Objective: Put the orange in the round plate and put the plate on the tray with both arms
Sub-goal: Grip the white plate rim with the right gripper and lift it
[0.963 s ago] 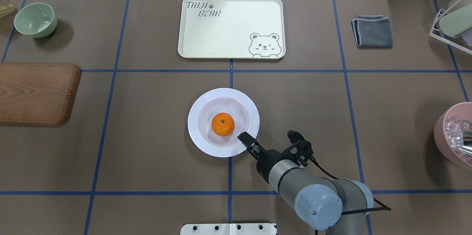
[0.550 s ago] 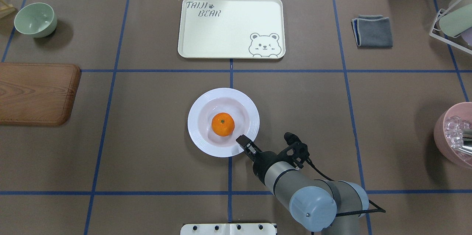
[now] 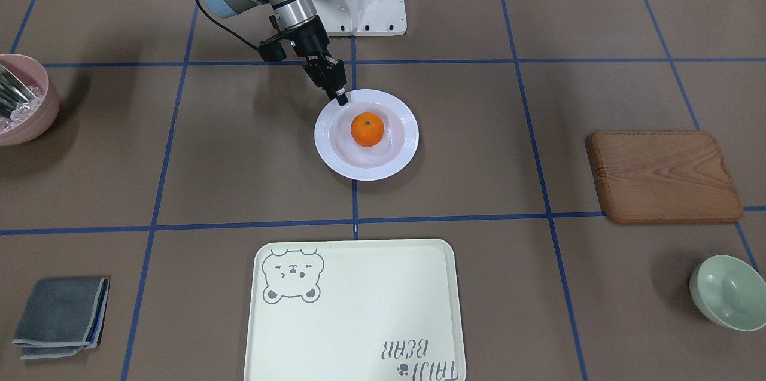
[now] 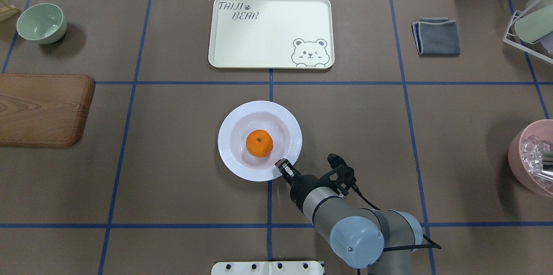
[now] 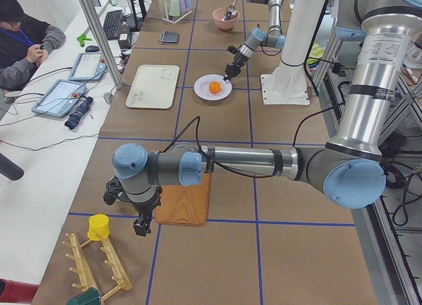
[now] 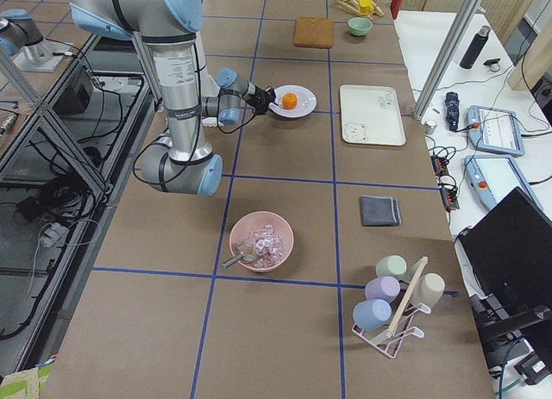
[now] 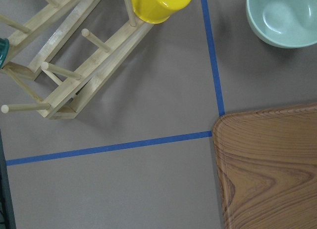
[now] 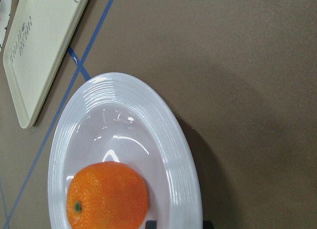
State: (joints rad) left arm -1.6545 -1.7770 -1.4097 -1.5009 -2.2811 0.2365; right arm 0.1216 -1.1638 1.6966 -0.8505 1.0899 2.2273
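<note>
The orange [image 4: 259,143] [image 3: 367,129] [image 8: 106,197] lies in the well of the white round plate [image 4: 229,154] [image 3: 335,159] [image 8: 183,164] at the table's middle. My right gripper [image 4: 283,165] [image 3: 341,100] is at the plate's rim on the robot's side, shut on it, with dark fingertips [image 8: 207,225] either side of the rim in the right wrist view. The cream tray [image 4: 268,37] [image 3: 359,309] lies bare beyond the plate. My left gripper [image 5: 140,224] hangs over the table's left end beside the wooden board; I cannot tell if it is open or shut.
A wooden board [image 4: 43,109] [image 7: 267,169] and a green bowl [image 4: 42,22] are at the left. A wooden mug rack [image 7: 64,66] with a yellow cup [image 7: 158,4] stands beyond them. On the right are a grey cloth [image 4: 436,36], a pink bowl [image 4: 533,158] and a cup rack [image 4: 529,24].
My right gripper moved slightly left and down and settled on the plate's near rim. The plate with the orange shifted slightly left and away.
</note>
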